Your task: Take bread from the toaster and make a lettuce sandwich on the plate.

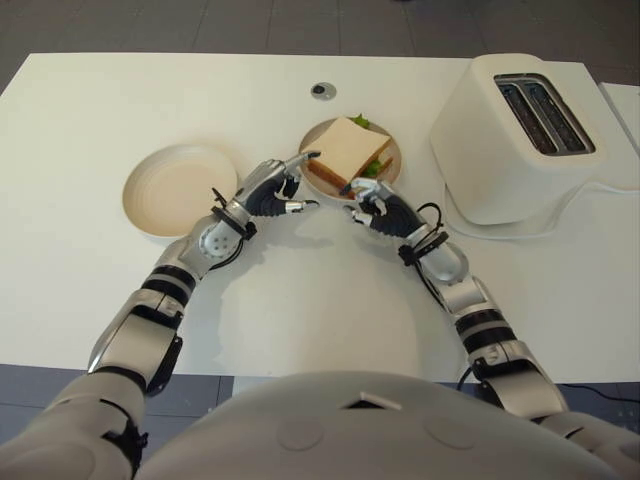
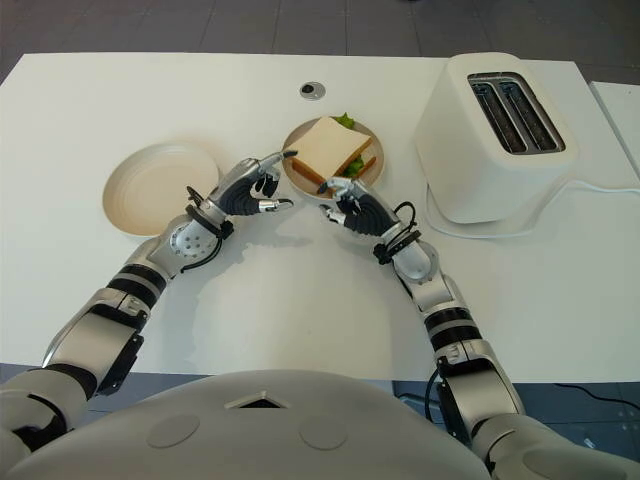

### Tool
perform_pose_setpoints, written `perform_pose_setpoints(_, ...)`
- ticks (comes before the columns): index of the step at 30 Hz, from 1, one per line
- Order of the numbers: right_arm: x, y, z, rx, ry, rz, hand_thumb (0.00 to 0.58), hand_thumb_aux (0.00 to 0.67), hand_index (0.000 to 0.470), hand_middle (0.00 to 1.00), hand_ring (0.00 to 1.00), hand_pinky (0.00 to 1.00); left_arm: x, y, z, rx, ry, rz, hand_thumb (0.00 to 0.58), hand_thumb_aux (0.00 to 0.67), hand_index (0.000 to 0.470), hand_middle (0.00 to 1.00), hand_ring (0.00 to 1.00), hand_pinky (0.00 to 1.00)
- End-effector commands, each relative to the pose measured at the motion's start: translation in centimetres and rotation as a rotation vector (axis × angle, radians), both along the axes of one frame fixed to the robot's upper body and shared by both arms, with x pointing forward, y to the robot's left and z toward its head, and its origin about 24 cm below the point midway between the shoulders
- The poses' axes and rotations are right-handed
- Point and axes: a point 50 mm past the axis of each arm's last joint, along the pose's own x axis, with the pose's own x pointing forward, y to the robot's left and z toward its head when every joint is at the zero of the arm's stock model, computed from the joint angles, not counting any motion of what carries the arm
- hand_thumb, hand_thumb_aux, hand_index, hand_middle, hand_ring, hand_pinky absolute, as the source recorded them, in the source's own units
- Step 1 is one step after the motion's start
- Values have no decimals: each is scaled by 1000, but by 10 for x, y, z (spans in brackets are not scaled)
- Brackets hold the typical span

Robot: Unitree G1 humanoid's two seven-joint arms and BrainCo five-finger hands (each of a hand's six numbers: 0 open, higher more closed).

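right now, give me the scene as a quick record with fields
sandwich: bread on top, lettuce showing at the edges, lying on the plate
plate: mid table, left of the toaster
toaster: far right, slots look empty
second plate: left of the sandwich plate
left hand: at the sandwich plate's left rim, fingers mostly curled, holding nothing
right hand: at that plate's near rim

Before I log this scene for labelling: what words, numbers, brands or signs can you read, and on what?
No text can be read.
The toaster, the sandwich plate, the empty plate and the table look plain; the round fitting in the table is too small to tell.
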Motion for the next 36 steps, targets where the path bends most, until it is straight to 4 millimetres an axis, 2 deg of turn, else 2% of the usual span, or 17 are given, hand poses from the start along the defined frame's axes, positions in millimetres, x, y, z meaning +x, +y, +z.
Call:
perform_pose_setpoints(1,3,-14,33,201,-146,-87,0,0,0,0,0,0,-13,-2,28,-272,-32,-105,0,0,0,0,0,0)
perform_pose_setpoints(5,0,-24,57,267,-293,-192,0,0,0,0,0,0,-21,-1,58,-494,-68,-165,0,0,0,0,0,0)
perform_pose_setpoints(8,-2,-22,60,260,-318,-214,0,0,0,0,0,0,-18,3,66,-508,-88,-122,0,0,0,0,0,0)
perform_pose_setpoints(24,2,-19,56,237,-304,-213,0,0,0,0,0,0,-16,8,57,-440,-80,-61,0,0,0,0,0,0)
perform_pose_setpoints(36,3,-15,55,226,-307,-215,0,0,0,0,0,0,-15,10,61,-445,-93,-62,0,0,0,0,0,0)
